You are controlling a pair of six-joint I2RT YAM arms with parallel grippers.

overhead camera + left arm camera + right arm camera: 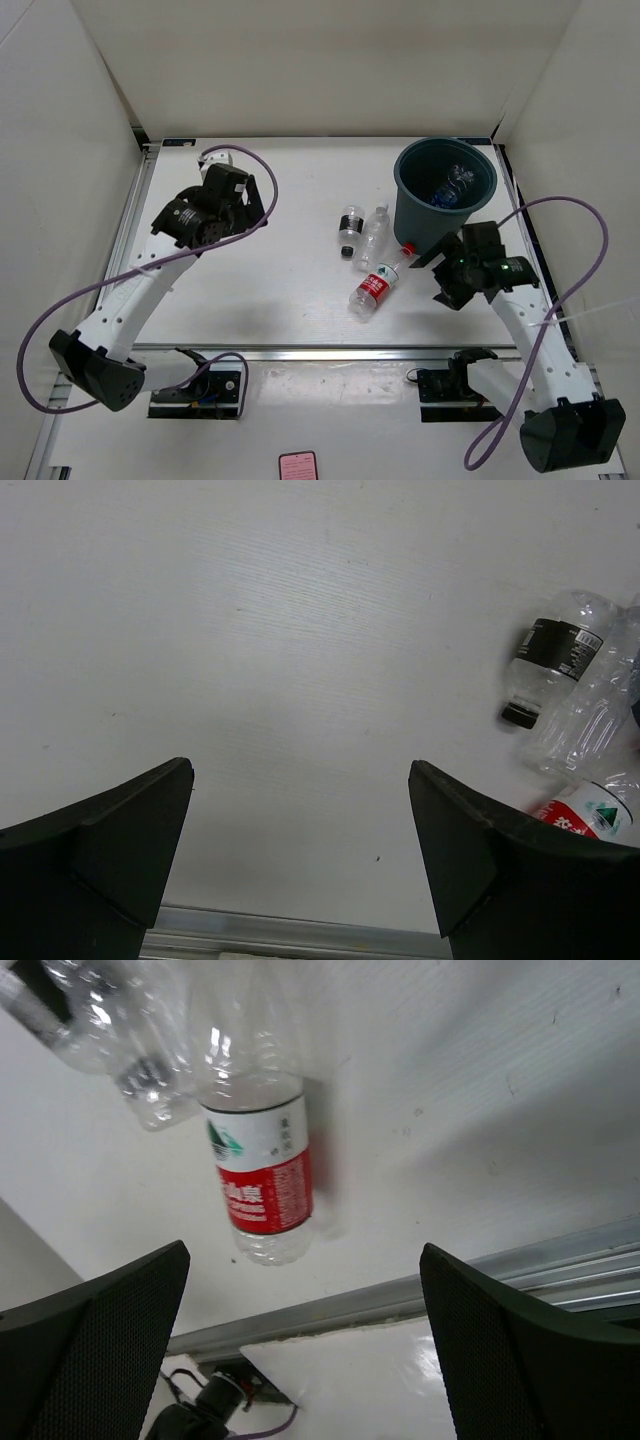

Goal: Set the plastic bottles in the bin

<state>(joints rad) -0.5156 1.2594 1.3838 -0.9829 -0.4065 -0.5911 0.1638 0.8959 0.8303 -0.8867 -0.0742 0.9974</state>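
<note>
The dark teal bin stands at the back right, with a blue-labelled bottle lying inside it. Left of the bin three plastic bottles lie on the table: black-labelled, unlabelled, and red-labelled with a red cap. My right gripper hangs open just right of the red-labelled bottle, in front of the bin, holding nothing. My left gripper is open and empty, well left of the bottles.
White walls close in the table on three sides. A metal rail runs along the near edge, below the red-labelled bottle. Purple cables loop from both arms.
</note>
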